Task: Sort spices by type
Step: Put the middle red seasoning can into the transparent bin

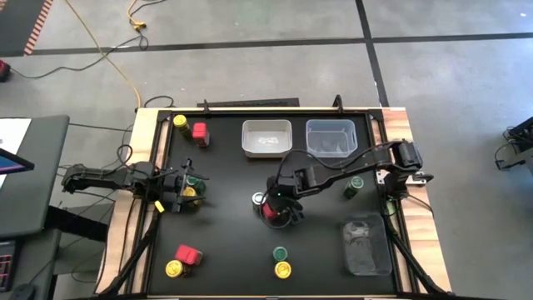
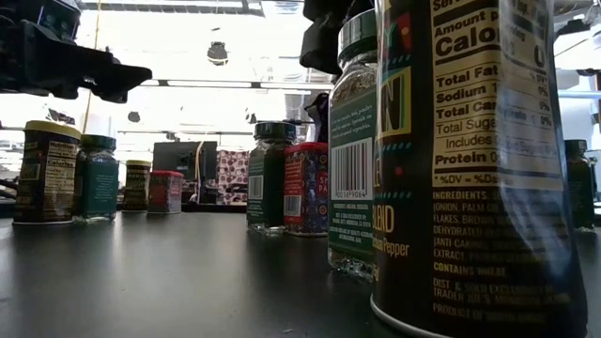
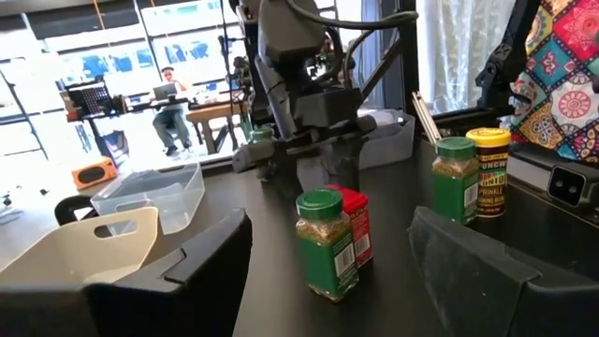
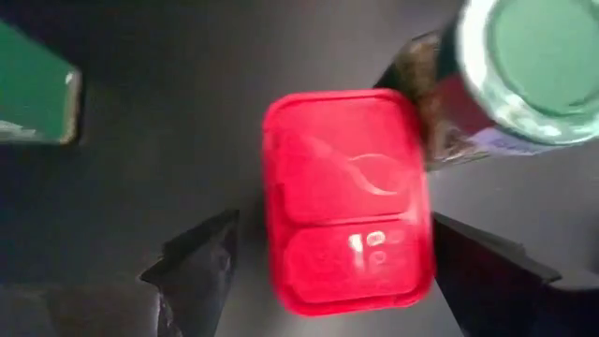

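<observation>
Right gripper (image 4: pixel 328 257) hangs straight over a red boxy spice (image 4: pixel 344 198) mid-desk, fingers spread wide either side of its lid, not touching it. Green-lidded jar (image 4: pixel 533 65) sits just beside that red box, at the gripper's far corner.

Left gripper (image 1: pixel 179 193) is held up at the desk's left side, fingers parted w/ nothing between them; a green jar (image 1: pixel 191 178) and yellow jar (image 1: pixel 190 192) stand below its tips.

Writing: low view's nearest jar (image 2: pixel 474 160) shows a nutrition panel w/ "Calo…", "Total Fat", "Sodium", "Protein", then "INGREDIENTS… ONION". Next jar (image 2: pixel 354 150) has a barcode. Left wrist view: yellow-lidded jar (image 3: pixel 489 168) reads "SPRINKLE", beside a green-lidded one (image 3: pixel 456 178). Other labels too small to read.
</observation>
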`<state>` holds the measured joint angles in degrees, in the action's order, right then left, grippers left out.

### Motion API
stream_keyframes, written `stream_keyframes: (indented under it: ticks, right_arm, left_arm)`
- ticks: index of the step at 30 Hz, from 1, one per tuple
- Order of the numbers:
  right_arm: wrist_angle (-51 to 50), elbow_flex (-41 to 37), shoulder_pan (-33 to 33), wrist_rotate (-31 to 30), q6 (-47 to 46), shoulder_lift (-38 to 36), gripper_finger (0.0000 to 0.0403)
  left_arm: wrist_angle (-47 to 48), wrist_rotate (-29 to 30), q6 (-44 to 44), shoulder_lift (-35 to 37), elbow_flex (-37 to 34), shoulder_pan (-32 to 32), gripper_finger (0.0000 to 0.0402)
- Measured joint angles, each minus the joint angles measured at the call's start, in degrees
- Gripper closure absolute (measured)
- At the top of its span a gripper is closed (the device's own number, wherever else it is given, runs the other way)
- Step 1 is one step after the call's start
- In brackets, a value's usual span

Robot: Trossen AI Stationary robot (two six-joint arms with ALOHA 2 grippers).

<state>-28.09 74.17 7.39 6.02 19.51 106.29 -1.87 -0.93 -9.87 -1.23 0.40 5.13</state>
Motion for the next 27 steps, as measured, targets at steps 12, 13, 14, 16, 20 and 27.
stream_keyframes:
  ticks: [12,13,14,16,20,27]
  right_arm:
    - [-0.22,0.0,0.91,-0.05,0.94,0.52,0.0127]
    - [-0.25,0.0,0.93,-0.04,0.9,0.5,0.0134]
    - [-0.29,0.0,0.9,-0.02,0.65,0.5,0.014]
    - [-0.33,0.0,0.88,-0.02,0.46,0.5,0.015]
    - [-0.36,0.0,0.88,-0.04,0.01,0.47,0.0159]
    - [-0.43,0.0,0.88,-0.04,-1.47,0.47,0.0154]
  left_arm:
    - [0.0,0.0,0.0,0.01,0.0,-0.01,0.0123]
    - [0.0,0.0,0.0,0.01,0.0,-0.01,0.0123]
    - [0.0,0.0,0.0,0.01,0.0,-0.01,0.0123]
    - [0.0,0.0,0.0,0.02,0.0,-0.01,0.0123]
    - [0.0,0.0,0.0,0.0,0.0,0.0,0.0123]
    - [0.0,0.0,0.0,0.02,0.0,0.0,0.0123]
